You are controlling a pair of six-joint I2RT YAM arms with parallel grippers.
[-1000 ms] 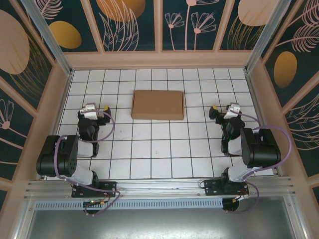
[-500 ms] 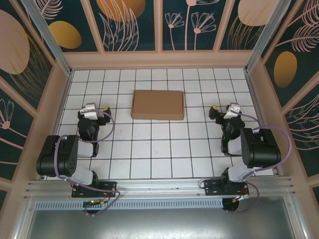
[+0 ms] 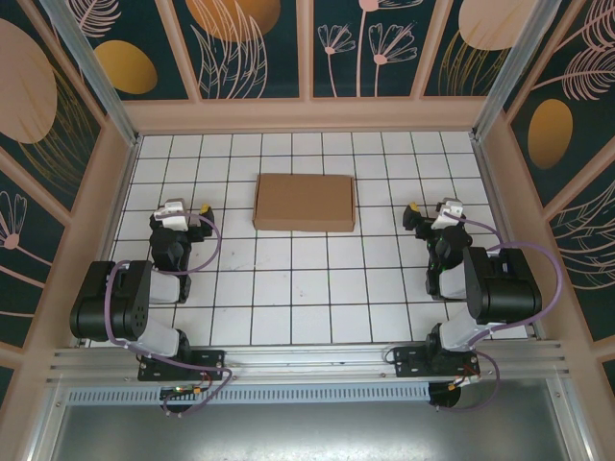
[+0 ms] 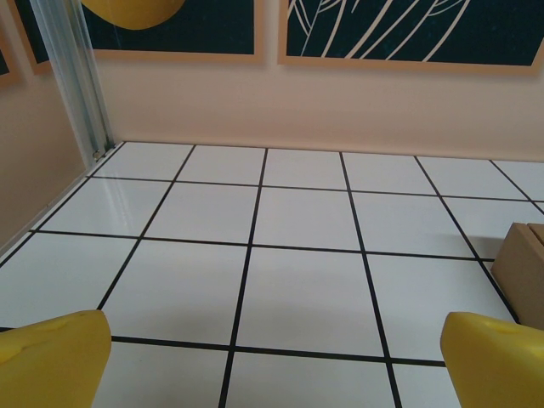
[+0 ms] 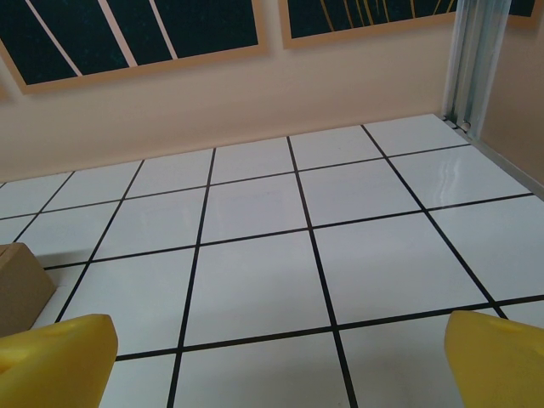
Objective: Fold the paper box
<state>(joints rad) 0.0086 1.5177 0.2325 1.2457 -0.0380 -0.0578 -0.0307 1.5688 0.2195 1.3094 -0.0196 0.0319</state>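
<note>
The paper box (image 3: 305, 202) stands as a raised, closed brown rectangle on the white tiled table, toward the back centre. Its corner shows at the right edge of the left wrist view (image 4: 523, 268) and at the left edge of the right wrist view (image 5: 21, 285). My left gripper (image 3: 189, 213) rests left of the box and well apart from it. Its yellow fingertips (image 4: 51, 357) stand wide, open and empty. Right of the box, my right gripper (image 3: 423, 213) is open too, with nothing between its yellow fingertips (image 5: 55, 357).
The table (image 3: 307, 298) has a black grid of tiles and is walled by a peach frame with dark patterned panels (image 3: 255, 48). An aluminium post (image 4: 85, 93) stands at the back left corner, another (image 5: 472, 59) at the back right.
</note>
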